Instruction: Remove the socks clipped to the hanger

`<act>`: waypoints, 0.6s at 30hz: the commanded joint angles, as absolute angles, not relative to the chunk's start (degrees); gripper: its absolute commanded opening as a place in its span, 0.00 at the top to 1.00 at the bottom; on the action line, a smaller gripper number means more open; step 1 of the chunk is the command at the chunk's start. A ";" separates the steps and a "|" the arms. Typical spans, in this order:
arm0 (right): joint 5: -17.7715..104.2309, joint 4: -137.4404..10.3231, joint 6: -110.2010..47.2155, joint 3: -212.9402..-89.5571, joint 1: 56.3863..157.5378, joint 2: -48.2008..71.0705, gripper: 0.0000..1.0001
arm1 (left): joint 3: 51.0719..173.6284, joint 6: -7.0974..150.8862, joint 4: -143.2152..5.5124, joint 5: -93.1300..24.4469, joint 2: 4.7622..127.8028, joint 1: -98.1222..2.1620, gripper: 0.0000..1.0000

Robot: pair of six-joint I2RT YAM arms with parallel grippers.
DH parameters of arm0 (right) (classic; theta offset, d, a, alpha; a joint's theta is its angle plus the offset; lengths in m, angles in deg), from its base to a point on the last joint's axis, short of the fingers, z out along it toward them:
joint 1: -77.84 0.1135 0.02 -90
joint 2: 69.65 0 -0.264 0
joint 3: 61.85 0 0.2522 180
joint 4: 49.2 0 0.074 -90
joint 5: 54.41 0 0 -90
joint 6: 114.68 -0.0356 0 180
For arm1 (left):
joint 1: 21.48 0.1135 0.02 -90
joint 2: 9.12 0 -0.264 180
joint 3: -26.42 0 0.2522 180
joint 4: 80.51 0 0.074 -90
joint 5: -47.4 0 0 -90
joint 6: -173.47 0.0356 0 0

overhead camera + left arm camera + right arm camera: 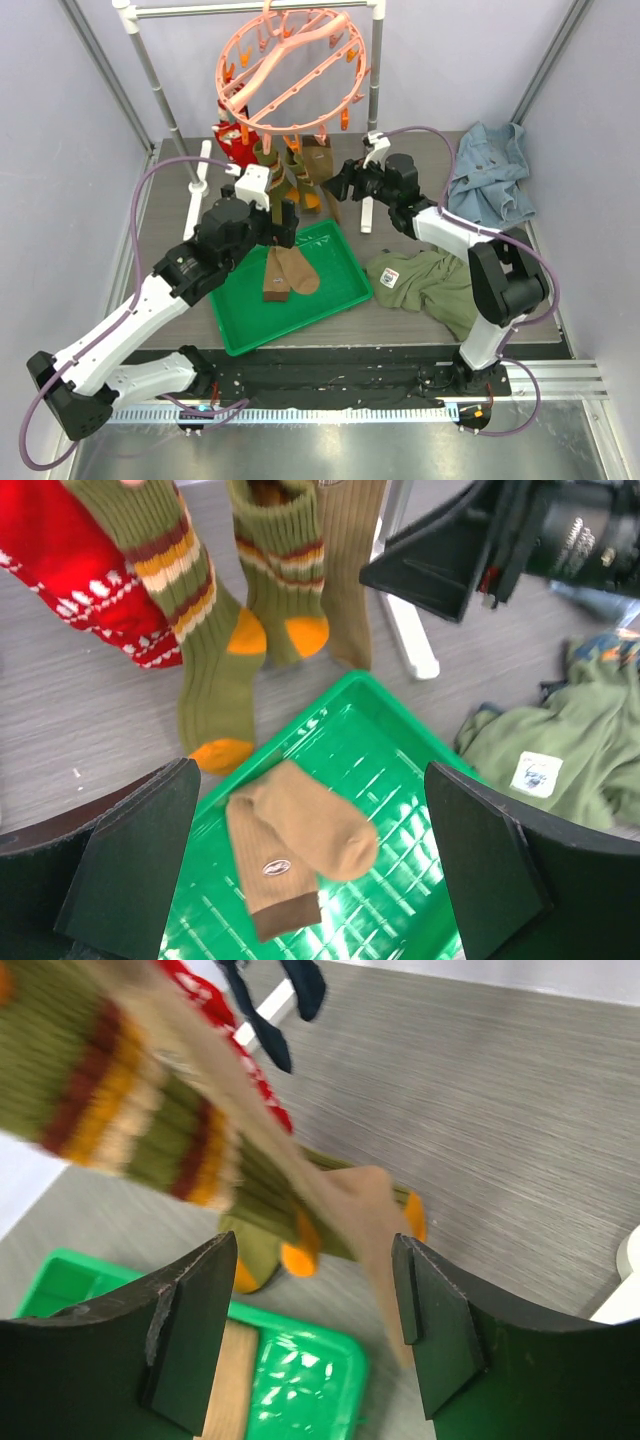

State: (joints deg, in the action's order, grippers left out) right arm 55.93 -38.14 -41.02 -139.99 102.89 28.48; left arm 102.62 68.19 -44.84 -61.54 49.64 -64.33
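Note:
The salmon-pink round hanger [290, 70] hangs from the rack at the back. A red patterned sock [232, 140], olive striped socks [270, 165] and a tan sock [318, 165] are clipped under it. One tan sock [288, 270] lies in the green tray [340, 245]. My left gripper [278, 222] is open and empty above the tray, over that tan sock [295, 845]. My right gripper [335, 185] is open beside the hanging socks. The hanging tan sock [370, 1220] dangles, blurred, just beyond its open fingers. A dark navy sock [270, 1020] shows behind.
The white pole rack [150, 60] stands at the back, with a foot [368, 200] on the table near my right gripper. A blue denim garment [490, 175] lies at the far right. An olive-green shirt [430, 280] lies right of the tray.

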 commanded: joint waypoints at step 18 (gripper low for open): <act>58.09 -27.45 -44.10 -145.14 104.38 38.11 0.60 | 102.23 68.53 -48.47 -58.95 46.69 -64.28 0.00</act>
